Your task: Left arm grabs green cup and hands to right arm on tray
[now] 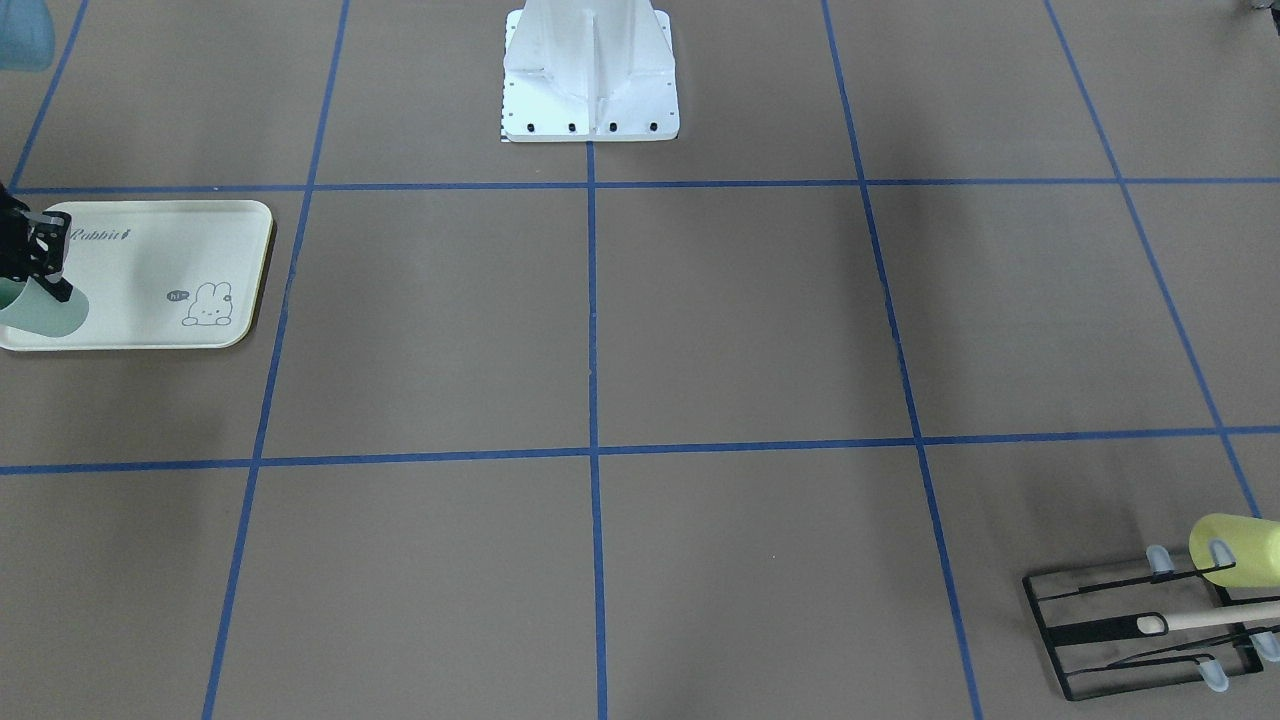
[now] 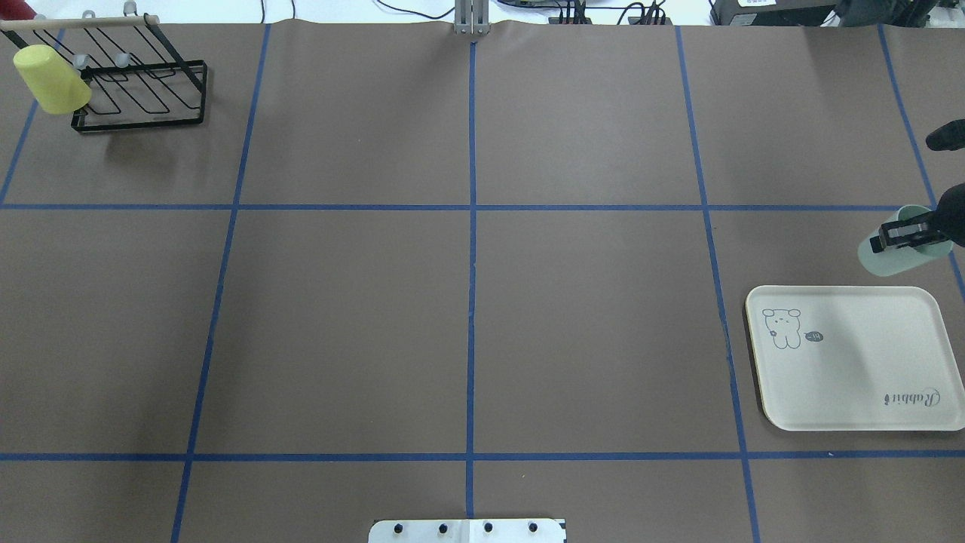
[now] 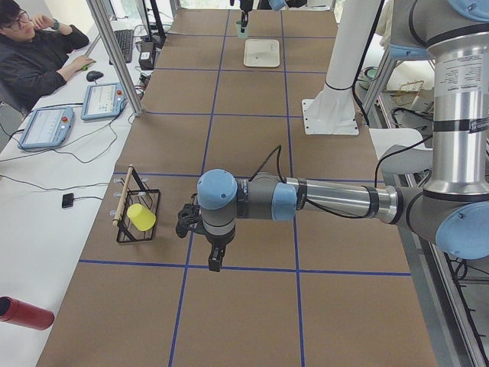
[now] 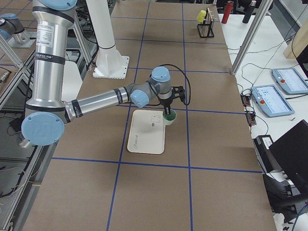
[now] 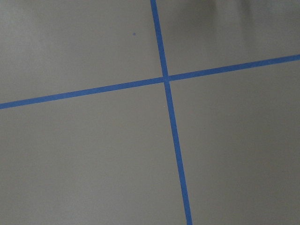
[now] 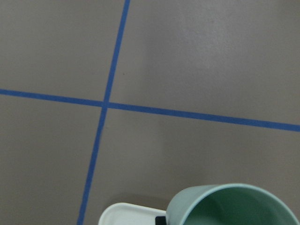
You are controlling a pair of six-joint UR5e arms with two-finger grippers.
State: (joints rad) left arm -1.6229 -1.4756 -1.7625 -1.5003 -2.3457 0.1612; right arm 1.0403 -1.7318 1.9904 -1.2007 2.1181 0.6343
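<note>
The pale green cup hangs rim up in my right gripper, which is shut on its rim. It sits at the far right corner of the cream tray. The front view shows the green cup over the tray's corner, under the right gripper. The right wrist view looks into the cup's mouth, with a corner of the tray beside it. My left gripper hangs over bare table near the rack and holds nothing I can see. I cannot tell whether it is open.
A black wire rack with a yellow cup on it stands at the far left corner. The white robot base is at the table's middle edge. A person sits at a side desk.
</note>
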